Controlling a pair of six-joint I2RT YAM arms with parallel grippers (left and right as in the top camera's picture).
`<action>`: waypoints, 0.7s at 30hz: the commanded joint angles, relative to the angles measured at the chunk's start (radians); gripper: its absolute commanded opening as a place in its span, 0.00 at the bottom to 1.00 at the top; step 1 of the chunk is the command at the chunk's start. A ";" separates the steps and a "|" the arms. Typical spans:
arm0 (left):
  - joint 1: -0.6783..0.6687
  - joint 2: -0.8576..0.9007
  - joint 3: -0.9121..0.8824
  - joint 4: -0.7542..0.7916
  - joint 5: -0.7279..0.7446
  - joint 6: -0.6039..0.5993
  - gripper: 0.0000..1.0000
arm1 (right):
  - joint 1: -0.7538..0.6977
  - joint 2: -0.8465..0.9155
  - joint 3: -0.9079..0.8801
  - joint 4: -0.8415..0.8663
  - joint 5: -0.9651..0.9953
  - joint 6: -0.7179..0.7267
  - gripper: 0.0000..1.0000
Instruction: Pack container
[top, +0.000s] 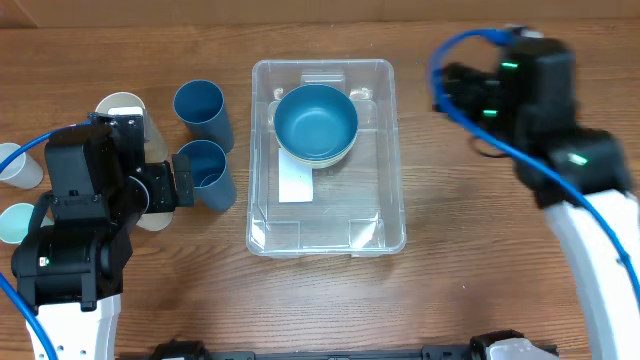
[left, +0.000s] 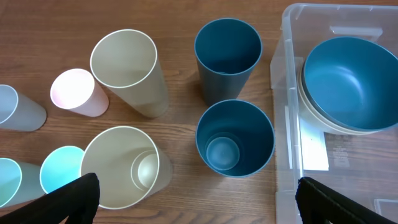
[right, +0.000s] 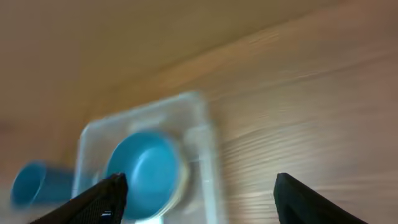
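Flanking container (left: 281, 70), blue cup (left: 252, 127) reveals nested cup (left: 222, 152).

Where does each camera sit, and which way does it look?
Overhead: above the table, looking straight down on the container holding a blue bowl; left arm, right arm show.
Left wrist: on that arm, looking down at cups beside the container; left fingers at bottom corners.
Right wrist: on its arm, blurred, aslant toward the container; right fingers at bottom.
Shared: container and bowl.
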 joint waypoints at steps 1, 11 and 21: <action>-0.006 0.003 0.021 0.003 -0.005 0.023 1.00 | -0.144 -0.015 0.014 -0.087 0.111 0.073 0.84; -0.006 0.003 0.021 0.003 -0.005 0.023 1.00 | -0.456 0.021 0.013 -0.153 0.111 0.073 1.00; -0.006 0.003 0.021 0.003 -0.005 0.023 1.00 | -0.455 0.021 0.013 -0.152 0.110 0.073 1.00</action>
